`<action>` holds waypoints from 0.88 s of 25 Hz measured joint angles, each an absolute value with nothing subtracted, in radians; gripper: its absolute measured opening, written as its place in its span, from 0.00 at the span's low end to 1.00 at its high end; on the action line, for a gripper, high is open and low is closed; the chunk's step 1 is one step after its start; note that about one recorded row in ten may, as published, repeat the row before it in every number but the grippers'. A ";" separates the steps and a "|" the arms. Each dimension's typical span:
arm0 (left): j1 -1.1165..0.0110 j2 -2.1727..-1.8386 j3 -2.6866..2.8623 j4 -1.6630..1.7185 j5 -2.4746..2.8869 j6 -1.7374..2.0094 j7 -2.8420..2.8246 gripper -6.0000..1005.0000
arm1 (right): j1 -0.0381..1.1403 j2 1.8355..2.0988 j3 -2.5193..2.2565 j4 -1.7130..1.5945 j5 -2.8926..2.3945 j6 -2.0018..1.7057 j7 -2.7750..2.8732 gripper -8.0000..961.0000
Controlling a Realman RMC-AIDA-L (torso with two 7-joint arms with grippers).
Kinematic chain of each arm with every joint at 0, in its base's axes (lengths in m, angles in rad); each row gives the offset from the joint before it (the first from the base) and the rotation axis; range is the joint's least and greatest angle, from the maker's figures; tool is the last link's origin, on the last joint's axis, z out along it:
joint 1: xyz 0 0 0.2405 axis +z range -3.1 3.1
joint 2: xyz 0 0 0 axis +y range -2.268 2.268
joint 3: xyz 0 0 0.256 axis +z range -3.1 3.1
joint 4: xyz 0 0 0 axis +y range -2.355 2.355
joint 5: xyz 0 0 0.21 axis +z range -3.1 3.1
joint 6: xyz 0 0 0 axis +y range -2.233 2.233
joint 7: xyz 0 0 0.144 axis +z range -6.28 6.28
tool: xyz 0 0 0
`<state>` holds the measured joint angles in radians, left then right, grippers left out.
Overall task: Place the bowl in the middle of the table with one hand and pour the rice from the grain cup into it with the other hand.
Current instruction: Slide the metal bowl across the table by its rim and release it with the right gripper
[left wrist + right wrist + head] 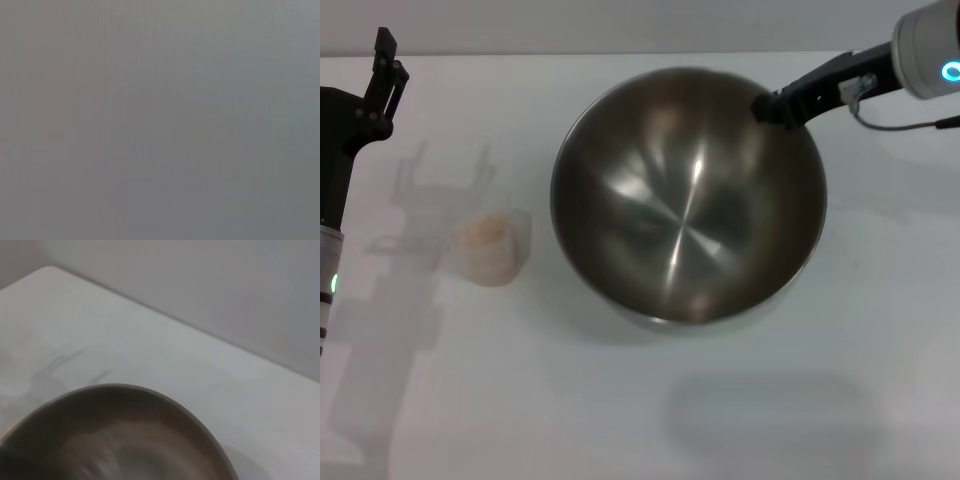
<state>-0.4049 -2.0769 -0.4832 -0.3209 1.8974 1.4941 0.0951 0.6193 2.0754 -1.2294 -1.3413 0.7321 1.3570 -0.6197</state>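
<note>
The large round stainless-steel mixing bowl [688, 195] is seen near the middle of the plain white bench [620, 400], its shiny brushed inside facing up and its far side lifted slightly, so that it sits tilted. The right hand [767, 106] is placed at the bowl's far right rim, its dark fingers pinching that thin rim. In the right wrist view only the bowl's curved rim [150, 390] and the white bench [100, 325] beyond it are shown, along with a dark, blurred part of the hand at the lower left corner.

Just to the left of the bowl, and apart from it, the small clear frosted plastic grain cup [495, 245] is stood upright on the bench. A low heap of pale beige rice [483, 231] is held inside it.

Well to the left of the bowl, beyond the cup, the left hand [388, 62] is held up above the bench's far edge, touching nothing; its fingers are spread. Nothing but flat grey is shown in the left wrist view.
</note>
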 joint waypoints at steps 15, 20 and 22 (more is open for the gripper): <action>-0.405 -2.077 -0.482 -0.319 1.897 1.491 0.095 0.83 | 0.648 2.075 -1.246 -1.212 0.801 1.384 -0.640 0.03; -0.407 -2.077 -0.481 -0.318 1.897 1.492 0.095 0.83 | 0.661 2.073 -1.246 -1.175 0.801 1.389 -0.640 0.03; -0.408 -2.077 -0.480 -0.317 1.897 1.492 0.095 0.83 | 0.664 2.073 -1.246 -1.168 0.799 1.390 -0.640 0.03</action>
<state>-0.4081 -2.0770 -0.4801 -0.3175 1.8975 1.4917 0.0951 0.6635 2.0733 -1.2456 -1.1684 0.7990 1.3901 -0.6398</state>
